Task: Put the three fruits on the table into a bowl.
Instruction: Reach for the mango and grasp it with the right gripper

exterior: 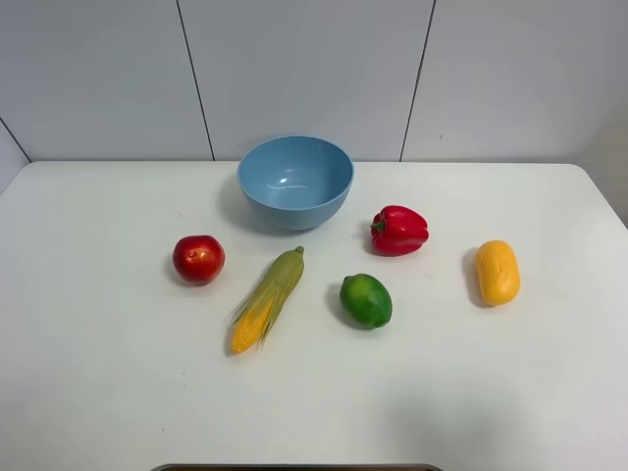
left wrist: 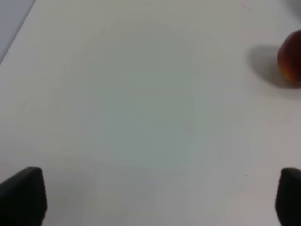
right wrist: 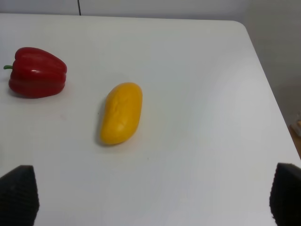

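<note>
I am logging: white worktop (exterior: 98,392) carrying everything; light-blue bowl (exterior: 295,181) sitting empty at the back; mango (exterior: 497,272) lying right, lime (exterior: 366,300) centre, apple (exterior: 198,259) left, all three waiting outside it. Left hand (left wrist: 150,197) and right hand (right wrist: 150,195) hanging spread wide, gripping nothing.

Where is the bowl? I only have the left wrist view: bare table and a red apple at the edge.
Observer: The empty bowl stands at the back of the table, near the middle.
Operator: Other fruit?
Observer: A lime lies between the corn and the yellow fruit, in front of the pepper.
Operator: Where exactly is the yellow one?
Observer: Far right, ahead of the open right pincer.
</note>
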Robot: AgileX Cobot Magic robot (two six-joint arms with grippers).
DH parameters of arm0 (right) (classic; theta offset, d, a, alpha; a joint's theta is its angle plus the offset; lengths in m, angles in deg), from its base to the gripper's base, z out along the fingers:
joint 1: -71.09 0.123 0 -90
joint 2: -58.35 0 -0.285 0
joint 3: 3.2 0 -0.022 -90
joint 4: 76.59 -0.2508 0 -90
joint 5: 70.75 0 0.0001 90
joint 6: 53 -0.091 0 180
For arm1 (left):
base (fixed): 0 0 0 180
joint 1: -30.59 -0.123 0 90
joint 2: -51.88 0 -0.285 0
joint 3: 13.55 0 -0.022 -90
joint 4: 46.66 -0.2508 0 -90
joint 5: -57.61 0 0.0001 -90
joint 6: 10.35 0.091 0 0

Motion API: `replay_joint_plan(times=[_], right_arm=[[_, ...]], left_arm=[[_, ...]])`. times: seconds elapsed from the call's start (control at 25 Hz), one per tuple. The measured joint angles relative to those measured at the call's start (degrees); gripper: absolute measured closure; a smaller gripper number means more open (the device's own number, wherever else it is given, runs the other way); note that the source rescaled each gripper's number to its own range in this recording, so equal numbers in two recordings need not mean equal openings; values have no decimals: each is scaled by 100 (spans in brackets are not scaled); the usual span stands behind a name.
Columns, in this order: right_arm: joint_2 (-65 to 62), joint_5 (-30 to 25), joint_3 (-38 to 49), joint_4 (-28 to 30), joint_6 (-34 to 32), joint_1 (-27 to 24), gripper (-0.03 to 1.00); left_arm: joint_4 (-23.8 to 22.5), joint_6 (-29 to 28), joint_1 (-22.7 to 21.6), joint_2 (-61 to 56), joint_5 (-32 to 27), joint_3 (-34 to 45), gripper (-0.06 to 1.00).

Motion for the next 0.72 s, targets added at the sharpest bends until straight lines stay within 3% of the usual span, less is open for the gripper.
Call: replay_joint_plan(times=[0.72], right_arm=[[0,0,0,0,-1,0,-2]], left_arm=[[0,0,0,0,0,0,-5]])
